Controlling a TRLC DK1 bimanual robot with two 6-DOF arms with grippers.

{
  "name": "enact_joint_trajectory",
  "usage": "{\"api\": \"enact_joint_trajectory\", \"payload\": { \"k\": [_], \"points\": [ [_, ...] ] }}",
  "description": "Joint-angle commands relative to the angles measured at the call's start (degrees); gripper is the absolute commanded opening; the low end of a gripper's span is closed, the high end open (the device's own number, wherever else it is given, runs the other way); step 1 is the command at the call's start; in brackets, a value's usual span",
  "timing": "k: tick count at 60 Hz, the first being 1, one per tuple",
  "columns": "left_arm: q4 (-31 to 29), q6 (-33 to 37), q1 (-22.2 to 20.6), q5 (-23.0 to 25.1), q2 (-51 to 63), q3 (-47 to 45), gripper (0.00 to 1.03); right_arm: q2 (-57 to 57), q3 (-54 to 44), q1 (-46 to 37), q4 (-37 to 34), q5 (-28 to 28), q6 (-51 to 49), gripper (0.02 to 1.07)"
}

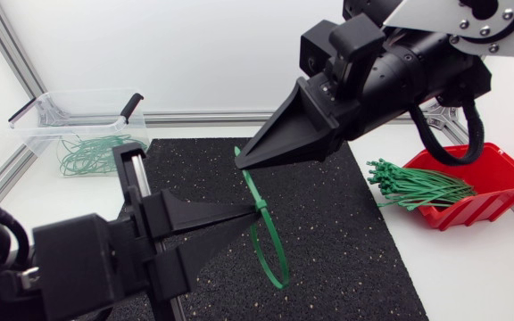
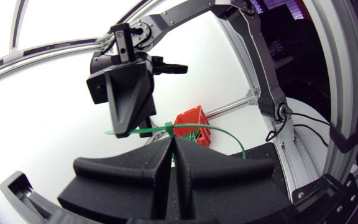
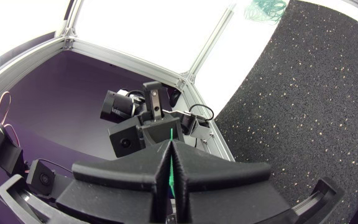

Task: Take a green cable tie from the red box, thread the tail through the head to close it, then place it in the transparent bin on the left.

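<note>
White worktop, with a black speckled rubber mat covering its middle. Your left arm comes in low from the near left corner, and your right arm comes down from the far right. The two meet above the mat. A transparent plastic bin stands at the far left, off the mat, with a tangle of green ties lying inside. A red plastic box sits at the right edge, and a bundle of green cable ties spills over its near lip. Left claw is clenched, its tips pinching one green plastic cable tie at the head. Below those tips the tie hangs in a narrow loop over the mat, clear of both the box and the bin. From the head a straight run of the tie rises to the right claw, which is clenched on the tail end. In the left wrist view the tie arcs across just ahead of your left claw's closed fingers. The right wrist view shows a thin green strip caught in the seam of the right claw's fingers.
</note>
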Motion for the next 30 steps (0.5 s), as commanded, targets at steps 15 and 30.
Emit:
{"api": "enact_joint_trajectory", "payload": {
  "k": [15,30],
  "points": [
    [-1.41,0.61,-0.35,-0.74,0.23,0.26,0.04,0.86,0.30,0.63,-0.76,-0.29,0.07,0.08],
    [-7.30,-8.53,9.15,0.49,-1.09,4.12,0.04,-4.50,-5.41,-2.79,-0.67,2.26,-3.98,0.98]
  ]
}}
